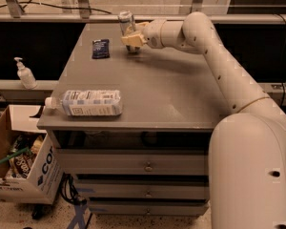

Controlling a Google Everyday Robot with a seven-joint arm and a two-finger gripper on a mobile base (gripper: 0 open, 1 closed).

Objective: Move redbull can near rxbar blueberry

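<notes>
Reaching in from the right toward the far side of the table [181, 94], with gripper [132, 38] fingers closed around the lower body of the redbull can [126, 22]. Holding it upright, near the rxbar blueberry [100, 48] on its left, not touching. At the near left edge, a plastic bottle [88, 102] on its side.

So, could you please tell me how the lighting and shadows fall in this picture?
Camera view: warm, dim light; the arm casts a soft shadow on the table beneath it; the gripper, holding the redbull can near the far edge beside the rxbar blueberry, is well lit; the drawers sit shaded.
</notes>
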